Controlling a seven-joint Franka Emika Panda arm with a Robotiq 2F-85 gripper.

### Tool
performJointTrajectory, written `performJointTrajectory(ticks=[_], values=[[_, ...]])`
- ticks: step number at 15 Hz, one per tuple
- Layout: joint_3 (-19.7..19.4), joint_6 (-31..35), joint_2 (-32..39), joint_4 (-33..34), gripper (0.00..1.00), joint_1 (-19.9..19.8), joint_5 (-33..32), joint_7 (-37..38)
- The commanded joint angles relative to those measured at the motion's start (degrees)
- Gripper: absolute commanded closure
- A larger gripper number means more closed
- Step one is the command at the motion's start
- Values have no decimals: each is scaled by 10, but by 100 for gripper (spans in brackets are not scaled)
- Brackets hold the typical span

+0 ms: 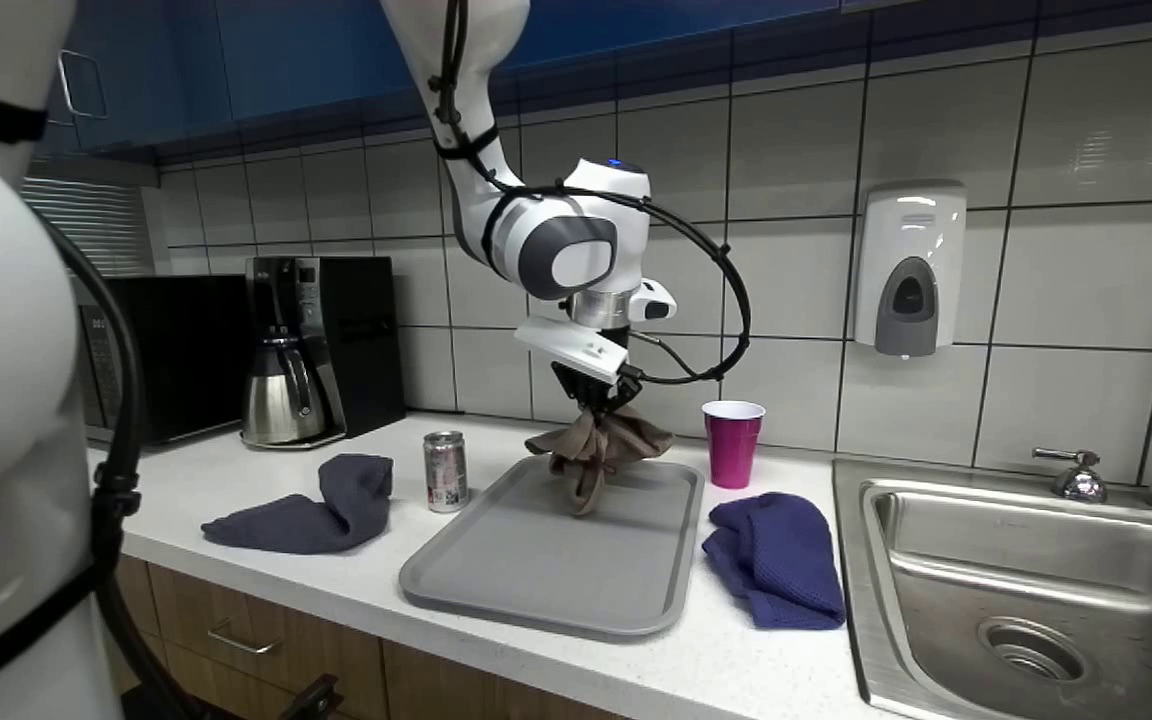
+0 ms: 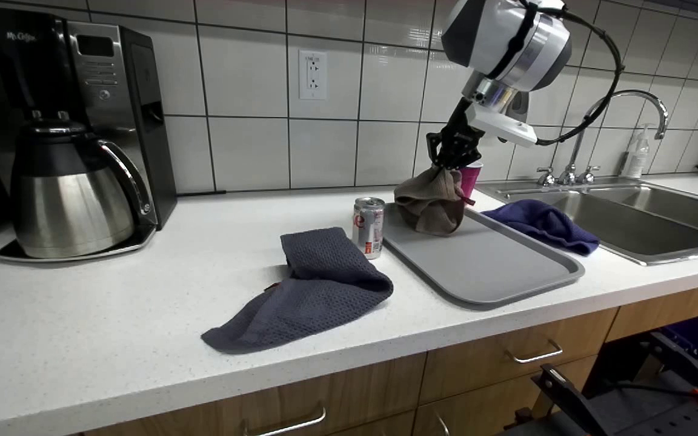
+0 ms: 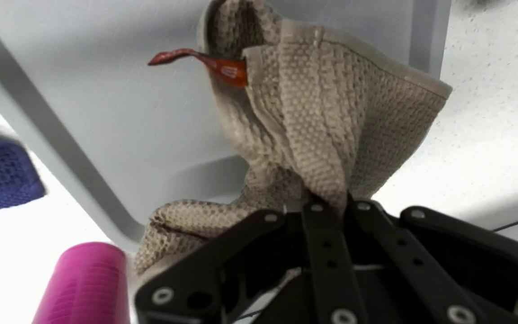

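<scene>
My gripper (image 1: 600, 405) is shut on a brown waffle-weave cloth (image 1: 591, 450), pinching a bunched part of it. In the wrist view the cloth (image 3: 317, 99) fans out past the fingertips, with a small red-orange tag (image 3: 229, 71) at one side; the pinched part is hidden between the fingers. The cloth hangs over the back part of a grey tray (image 1: 576, 570); whether its lowest fold touches the tray, I cannot tell. A magenta cup (image 3: 88, 283) stands just off the tray, close to the gripper.
In both exterior views a silver can (image 2: 368, 227) and a dark grey cloth (image 2: 325, 297) lie to one side of the tray. A blue cloth (image 1: 776, 560) and the sink (image 1: 1036, 560) are on its opposite side. A coffee maker (image 1: 326, 340) and tiled wall stand behind.
</scene>
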Motion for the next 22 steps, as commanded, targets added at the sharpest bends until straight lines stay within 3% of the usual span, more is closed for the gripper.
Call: performJointTrajectory(ticks=[1,9,22], values=[[16,-23,-21,-6,99,-10,15,-38],[30,-14,-25,1,99,6,3,-37],[17,16,3,35,99,77,-68,-7]])
